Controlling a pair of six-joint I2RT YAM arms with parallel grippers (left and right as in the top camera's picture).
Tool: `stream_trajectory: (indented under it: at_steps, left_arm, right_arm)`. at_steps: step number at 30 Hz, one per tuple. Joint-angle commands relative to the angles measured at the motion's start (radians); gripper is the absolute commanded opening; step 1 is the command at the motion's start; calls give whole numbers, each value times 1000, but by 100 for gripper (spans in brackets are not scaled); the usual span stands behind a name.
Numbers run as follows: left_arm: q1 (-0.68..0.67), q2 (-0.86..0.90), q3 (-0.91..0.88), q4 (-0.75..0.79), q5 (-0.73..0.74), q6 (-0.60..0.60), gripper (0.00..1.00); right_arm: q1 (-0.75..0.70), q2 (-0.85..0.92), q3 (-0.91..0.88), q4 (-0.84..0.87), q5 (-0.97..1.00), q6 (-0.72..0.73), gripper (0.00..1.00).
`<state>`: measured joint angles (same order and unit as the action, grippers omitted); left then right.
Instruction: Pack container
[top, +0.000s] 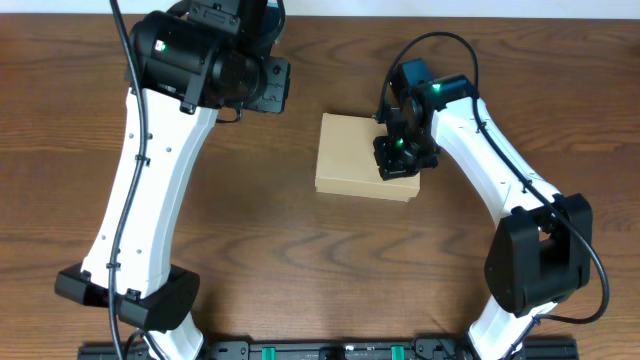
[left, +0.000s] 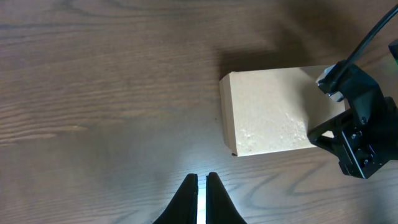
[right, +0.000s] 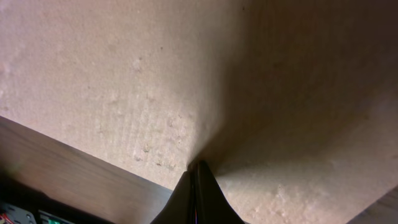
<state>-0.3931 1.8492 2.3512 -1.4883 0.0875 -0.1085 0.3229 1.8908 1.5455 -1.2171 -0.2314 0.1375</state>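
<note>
Table (top: 300, 260) of dark wood carries the container (top: 355, 155), a plain tan box lying flat with its lid down. Over the container's right edge the right gripper (top: 398, 160) points down, its fingers pinched together on nothing and its tips touching the lid. To the left of the container, well apart from it, the left gripper (left: 201, 182) hangs above bare wood, likewise clenched and empty.
</note>
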Motion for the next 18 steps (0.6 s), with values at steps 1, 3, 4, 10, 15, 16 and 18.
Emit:
stream_trajectory:
  at_steps: [1, 3, 4, 10, 15, 16, 18]
  left_arm:
    - [2, -25, 8, -3, -21, -11, 6]
    - [2, -25, 8, -5, -21, -11, 6]
    - [2, -25, 8, -5, -21, -12, 6]
    - [2, -27, 8, -5, -22, -12, 6]
    - [2, -52, 8, -16, -81, -12, 6]
    - [2, -63, 8, -19, -99, -12, 5]
    - [2, -87, 8, -23, -125, -12, 6]
  right_arm:
    - [5, -4, 45, -3, 50, 5, 1]
    - [5, -13, 100, -26, 87, 8, 1]
    - [4, -19, 140, -43, 111, 11, 1]
    - [-14, -39, 421, -203, 261, 15, 1]
    - [-48, -42, 601, -381, 414, 25, 1]
    - [-60, -49, 624, -407, 415, 35, 1]
    - [-84, -71, 656, -450, 419, 38, 1]
